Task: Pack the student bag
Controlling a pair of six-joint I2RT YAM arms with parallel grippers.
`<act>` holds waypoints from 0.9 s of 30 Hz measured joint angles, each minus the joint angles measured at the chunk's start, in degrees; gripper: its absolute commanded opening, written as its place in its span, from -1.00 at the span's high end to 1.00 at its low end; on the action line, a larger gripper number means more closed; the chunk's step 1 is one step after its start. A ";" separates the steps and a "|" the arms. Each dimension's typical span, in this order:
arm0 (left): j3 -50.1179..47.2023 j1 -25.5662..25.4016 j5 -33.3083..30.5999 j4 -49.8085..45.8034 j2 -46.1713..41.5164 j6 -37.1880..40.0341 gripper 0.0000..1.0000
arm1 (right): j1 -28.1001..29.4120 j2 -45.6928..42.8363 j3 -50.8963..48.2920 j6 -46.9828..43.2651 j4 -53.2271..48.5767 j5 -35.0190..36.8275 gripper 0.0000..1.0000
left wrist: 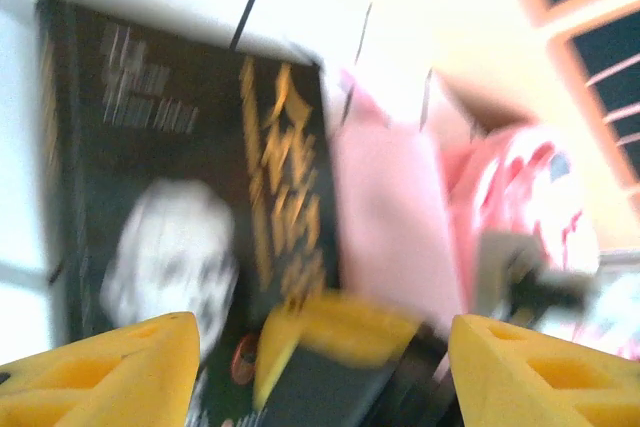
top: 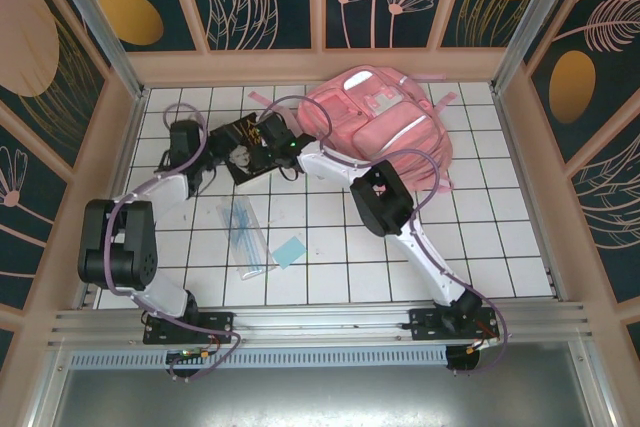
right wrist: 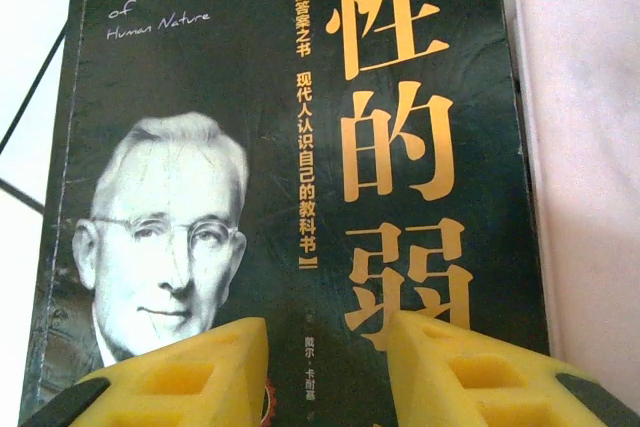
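The student bag (top: 385, 132), a big pink backpack, lies at the back right of the tiled table; in the left wrist view the student bag (left wrist: 530, 197) is a blurred shape past the book. A black book (top: 248, 169) with a portrait and gold characters lies flat just left of it. My right gripper (top: 262, 139) hovers over the book's cover (right wrist: 300, 147); its yellow fingers (right wrist: 330, 367) stand partly apart with nothing between them. My left gripper (top: 220, 157) is at the book's left side, open wide (left wrist: 325, 377). A pale pink flat thing (right wrist: 590, 147) lies along the book's edge.
A clear plastic sleeve with blue pens (top: 245, 232) and a small light-blue card (top: 289, 251) lie on the tiles in front of the book. The right arm's elbow (top: 380, 197) hangs beside the bag. Wooden walls (top: 320, 65) close in the table.
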 measured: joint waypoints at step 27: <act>10.54 0.85 -2.62 -12.83 17.03 12.33 -0.30 | -1.07 -26.27 -38.34 2.05 1.68 -6.99 -0.32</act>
